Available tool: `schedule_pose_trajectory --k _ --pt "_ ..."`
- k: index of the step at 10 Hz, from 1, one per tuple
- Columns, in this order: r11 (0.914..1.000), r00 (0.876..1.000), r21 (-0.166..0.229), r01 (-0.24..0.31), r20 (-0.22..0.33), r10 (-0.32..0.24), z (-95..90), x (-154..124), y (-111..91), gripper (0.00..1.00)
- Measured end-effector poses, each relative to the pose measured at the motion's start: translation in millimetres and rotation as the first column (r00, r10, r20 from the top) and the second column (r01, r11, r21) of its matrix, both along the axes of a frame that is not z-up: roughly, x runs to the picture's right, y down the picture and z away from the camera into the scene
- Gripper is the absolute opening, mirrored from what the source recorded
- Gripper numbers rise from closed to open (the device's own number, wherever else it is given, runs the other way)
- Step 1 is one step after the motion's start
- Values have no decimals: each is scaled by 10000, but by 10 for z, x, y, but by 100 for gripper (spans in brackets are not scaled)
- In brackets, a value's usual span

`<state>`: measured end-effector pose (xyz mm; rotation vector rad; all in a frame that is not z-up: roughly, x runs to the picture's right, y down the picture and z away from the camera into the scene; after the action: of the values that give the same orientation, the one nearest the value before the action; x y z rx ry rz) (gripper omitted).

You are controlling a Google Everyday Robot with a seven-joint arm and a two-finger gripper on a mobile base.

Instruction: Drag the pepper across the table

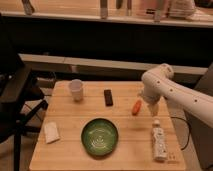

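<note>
Closest to the bottom of the frame on the table (131,156): green bowl (100,136), white bottle (159,143) lower right, white cloth (51,132) lower left. Further up, the pepper (136,107) lies right of center, tilted. The gripper (153,112) hangs just right of it, pointing down; can't tell if it's open or closed. Behind those, a black remote (108,97) and a white cup (76,90).

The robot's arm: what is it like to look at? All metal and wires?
Not at all. The arm is white and smooth, made of thick rounded tube-like sections joined by a bulging round joint. Small dark dots show on it, and a dark cable near its base. It narrows to a pale gripper at its end, which is over the table, just beside the pepper, on the picture's right.
</note>
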<state>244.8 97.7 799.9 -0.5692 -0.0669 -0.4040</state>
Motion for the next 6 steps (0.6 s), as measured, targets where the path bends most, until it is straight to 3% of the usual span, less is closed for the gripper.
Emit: schedule_pose_trajectory --k 6 --pt "9989 9982 -22 464 376 -463 273 6 29 80"
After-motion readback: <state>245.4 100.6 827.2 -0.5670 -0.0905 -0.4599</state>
